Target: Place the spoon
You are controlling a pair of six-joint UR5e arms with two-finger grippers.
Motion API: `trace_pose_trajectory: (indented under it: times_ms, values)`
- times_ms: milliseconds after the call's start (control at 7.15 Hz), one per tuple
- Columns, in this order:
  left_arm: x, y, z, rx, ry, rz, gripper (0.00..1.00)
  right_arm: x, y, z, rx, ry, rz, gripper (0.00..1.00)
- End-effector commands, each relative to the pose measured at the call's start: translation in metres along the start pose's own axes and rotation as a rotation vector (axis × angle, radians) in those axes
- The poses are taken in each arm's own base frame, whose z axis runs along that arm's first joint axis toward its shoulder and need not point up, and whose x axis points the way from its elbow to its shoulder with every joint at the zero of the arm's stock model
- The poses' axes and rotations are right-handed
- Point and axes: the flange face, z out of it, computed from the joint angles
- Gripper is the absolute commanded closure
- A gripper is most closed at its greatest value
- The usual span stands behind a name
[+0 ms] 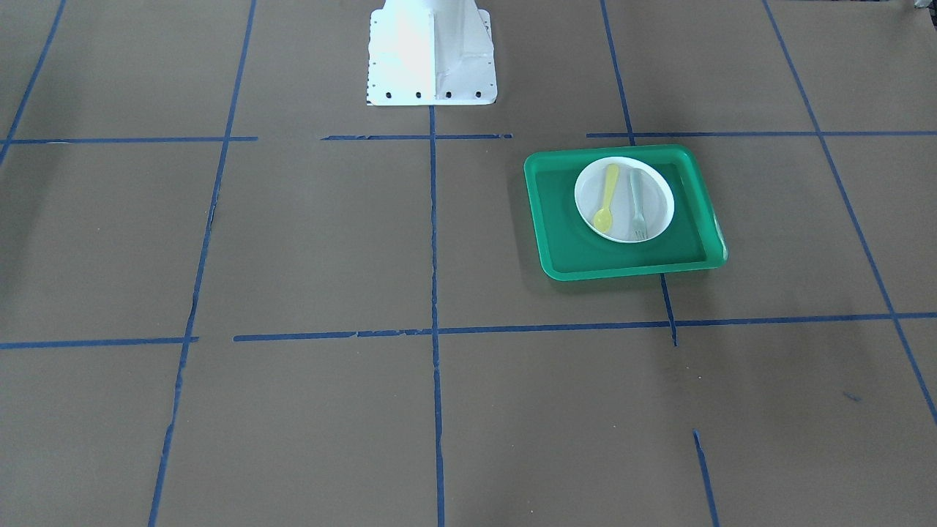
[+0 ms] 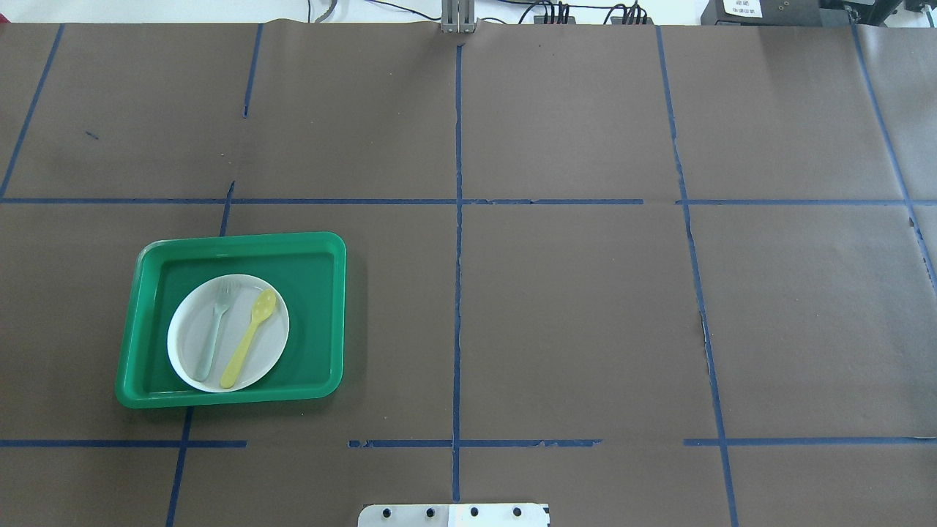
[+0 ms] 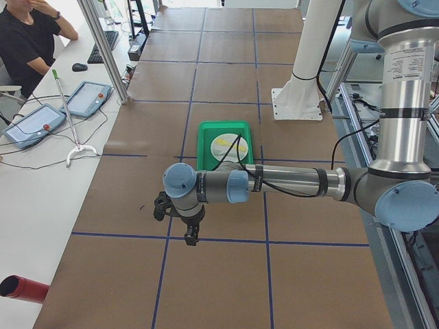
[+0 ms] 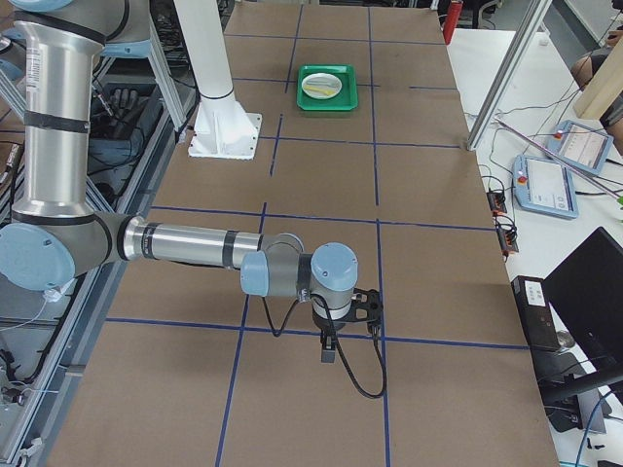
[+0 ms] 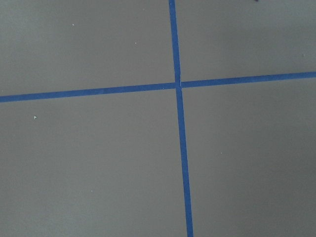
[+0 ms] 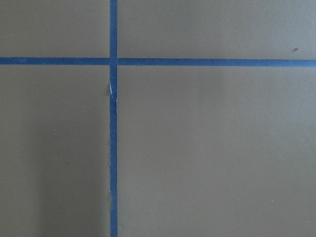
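Silver tube links, grey joint housings and pale blue round caps on left arm (image 3: 288,181) and right arm (image 4: 185,243) alike. Thin black cable (image 3: 295,195) slung along the left forearm. Small black left end effector (image 3: 190,238) and right end effector (image 4: 329,350). White pedestal (image 1: 432,51), with dark screw holes along the flange edge at 6 o'clock in the front-facing view.

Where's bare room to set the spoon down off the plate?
Inside the green tray, bare floor lies between the white plate and the rim nearest table centre. Outside the tray, brown paper is bare. Crowded: the plate, with spoon and fork side by side.
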Motion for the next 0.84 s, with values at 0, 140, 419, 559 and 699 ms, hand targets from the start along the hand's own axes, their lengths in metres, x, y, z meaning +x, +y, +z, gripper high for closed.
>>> trace_pose_trajectory:
  times_ms: [0,140,419,559,699]
  values:
    - [0.008,-0.005,-0.007,0.014,-0.001,0.019,0.00,0.000,0.000,0.000,-0.001,0.000,0.001,0.00]
    - [0.014,-0.008,-0.011,0.018,0.008,0.013,0.00,0.000,0.000,0.000,-0.001,0.000,0.001,0.00]
    - [0.035,-0.019,-0.031,0.060,0.012,0.062,0.00,0.000,0.000,0.000,-0.001,0.000,0.001,0.00]
    - [0.051,-0.031,-0.036,0.066,0.010,0.085,0.00,0.000,0.000,0.000,-0.001,0.000,0.001,0.00]
    - [0.091,-0.031,-0.065,0.124,0.002,0.057,0.00,0.000,0.000,0.000,-0.001,0.000,0.001,0.00]
